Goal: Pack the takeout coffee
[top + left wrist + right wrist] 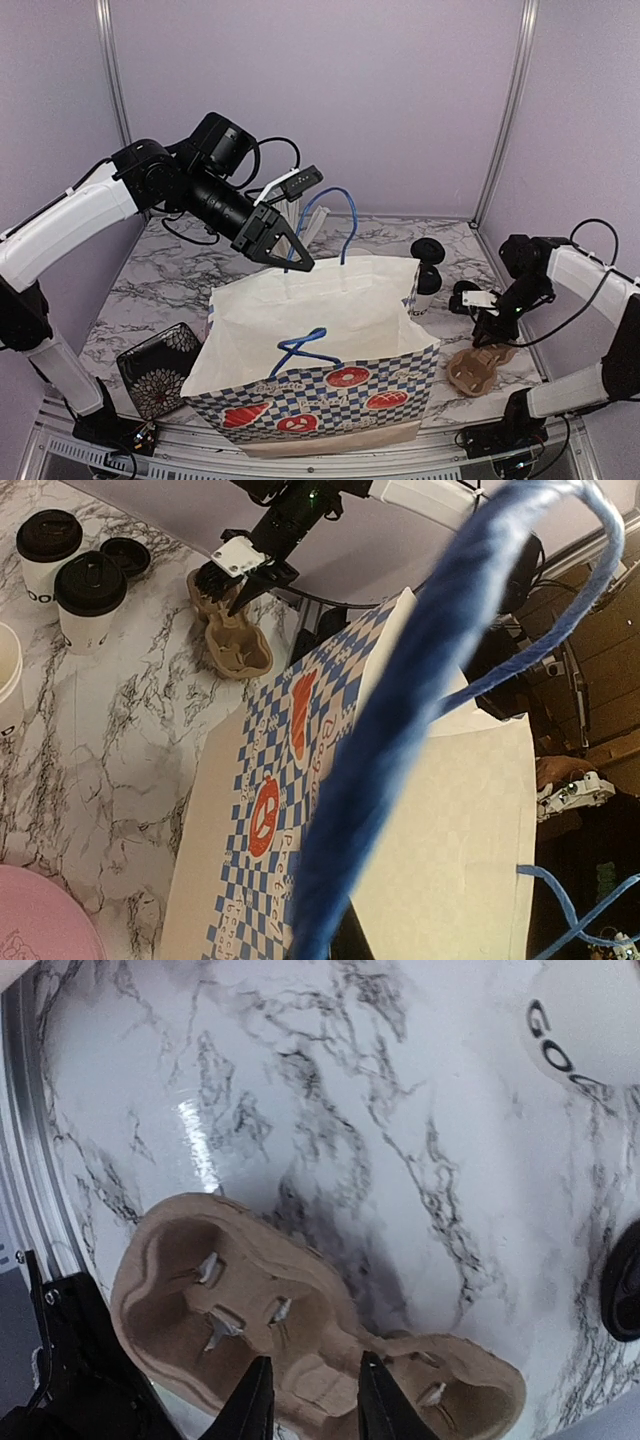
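Note:
Two takeout coffee cups (47, 552) (89, 598), white with black lids, stand at the table's far right. One of them (429, 279) peeks from behind the paper bag (310, 310). My left gripper (296, 260) is shut on the bag's blue handle (400, 730) and holds it up above the bag's open mouth. My right gripper (312, 1400) is low over a brown cardboard cup carrier (300, 1330) that lies flat on the marble. Its fingertips stand close on either side of the carrier's middle ridge. Whether they press it does not show. A cup lettered "GO" (590, 1020) stands beyond the carrier.
A loose black lid (125, 555) lies by the cups, and an open white cup (8, 680) stands at the left wrist view's edge. A black flower-patterned box (155, 370) sits front left of the bag. A pink plate (40, 925) lies nearby. Frame posts (505, 110) stand at the back corners.

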Robot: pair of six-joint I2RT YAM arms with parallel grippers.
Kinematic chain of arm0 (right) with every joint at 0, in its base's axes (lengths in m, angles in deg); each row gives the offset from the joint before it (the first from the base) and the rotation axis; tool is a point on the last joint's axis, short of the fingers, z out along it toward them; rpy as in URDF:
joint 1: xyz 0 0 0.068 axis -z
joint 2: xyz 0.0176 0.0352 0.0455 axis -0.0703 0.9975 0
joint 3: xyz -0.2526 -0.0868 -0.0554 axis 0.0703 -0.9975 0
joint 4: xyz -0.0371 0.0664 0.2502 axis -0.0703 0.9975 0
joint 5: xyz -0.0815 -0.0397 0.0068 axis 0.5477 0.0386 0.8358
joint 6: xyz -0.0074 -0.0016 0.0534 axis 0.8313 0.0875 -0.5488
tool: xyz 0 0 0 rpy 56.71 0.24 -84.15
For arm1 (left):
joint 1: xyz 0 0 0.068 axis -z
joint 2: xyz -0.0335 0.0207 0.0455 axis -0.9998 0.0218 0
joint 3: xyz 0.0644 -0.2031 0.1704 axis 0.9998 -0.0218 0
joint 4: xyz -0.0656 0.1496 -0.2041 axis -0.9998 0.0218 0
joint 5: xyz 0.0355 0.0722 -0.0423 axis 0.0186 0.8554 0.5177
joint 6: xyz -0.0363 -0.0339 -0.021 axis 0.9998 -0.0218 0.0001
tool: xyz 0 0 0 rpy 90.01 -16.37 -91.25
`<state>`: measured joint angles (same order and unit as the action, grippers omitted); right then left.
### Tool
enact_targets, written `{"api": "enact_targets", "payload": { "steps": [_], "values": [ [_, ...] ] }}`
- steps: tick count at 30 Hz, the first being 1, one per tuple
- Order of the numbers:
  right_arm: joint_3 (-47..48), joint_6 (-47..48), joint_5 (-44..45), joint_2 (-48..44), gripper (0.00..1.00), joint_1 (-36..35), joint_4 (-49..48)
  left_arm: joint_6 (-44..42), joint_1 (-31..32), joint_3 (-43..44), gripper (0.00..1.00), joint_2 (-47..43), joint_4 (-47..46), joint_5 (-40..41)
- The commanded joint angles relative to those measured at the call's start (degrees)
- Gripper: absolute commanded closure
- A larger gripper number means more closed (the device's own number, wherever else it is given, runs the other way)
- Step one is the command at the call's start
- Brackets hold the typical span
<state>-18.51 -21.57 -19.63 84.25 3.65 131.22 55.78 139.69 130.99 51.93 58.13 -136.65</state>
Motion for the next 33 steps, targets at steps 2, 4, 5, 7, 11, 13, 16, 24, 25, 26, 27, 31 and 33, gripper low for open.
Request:
{"api": "enact_targets", "payload": {
  "steps": [2, 4, 5, 7, 11, 13, 16, 24, 25, 26, 27, 31, 33],
  "values": [
    [-5.10, 6.37, -1.48, -2.83, 0.75, -6.22, -0.32, -3.47, 0.08, 2.18, 1.00, 4.91, 3.49, -0.58],
    [-5.80, 6.72, -1.83, -2.02, 0.77, -6.75, -1.00, -3.93, 0.09, 3.01, 1.00, 6.19, 3.80, -0.04],
    [-5.93, 7.00, -2.37, -1.10, 0.78, -6.78, -1.19, -4.14, 0.05, 3.42, 1.00, 6.77, 3.89, 0.23],
    [-6.45, 7.44, -3.24, 0.18, 0.79, -6.98, -1.69, -4.28, 0.01, 4.27, 1.00, 7.97, 4.01, 0.81],
    [-7.81, 8.15, -3.91, 2.24, 0.80, -7.46, -3.47, -4.44, -0.04, 6.47, 1.00, 10.20, 4.64, 2.22],
    [-8.30, 8.13, -4.41, 3.03, 0.80, -7.79, -4.43, -4.72, -0.09, 7.69, 1.00, 11.18, 5.22, 4.14],
    [-8.27, 8.05, -5.31, 3.91, 0.80, -7.86, -5.26, -4.91, -0.31, 9.46, 1.00, 12.53, 5.54, 6.35],
    [-8.43, 2.43, -2.23, 3.32, 0.81, -7.91, -14.96, -5.68, -0.83, 12.79, 1.00, 15.11, 5.58, 9.35],
    [-8.43, 1.58, -1.72, 3.34, 0.81, -7.88, -16.35, -5.68, -0.84, 13.16, 0.98, 15.31, 5.59, 9.71],
    [-8.29, 0.79, -1.30, 3.42, 0.81, -7.88, -17.42, -5.76, -0.84, 13.42, 0.95, 15.51, 5.59, 9.92],
    [-8.04, 0.01, -1.04, 3.65, 0.81, -7.88, -18.26, -5.77, -0.92, 13.72, 0.92, 15.62, 5.51, 10.18],
    [-6.85, -2.00, -0.89, 4.15, 0.81, -7.88, -19.26, -5.83, -0.93, 13.86, 0.81, 15.56, 5.56, 11.29],
    [-6.28, -2.05, -1.44, 3.96, 0.81, -7.92, -18.12, -5.93, -0.93, 13.62, 0.77, 15.32, 5.60, 11.56]
  ]
}}
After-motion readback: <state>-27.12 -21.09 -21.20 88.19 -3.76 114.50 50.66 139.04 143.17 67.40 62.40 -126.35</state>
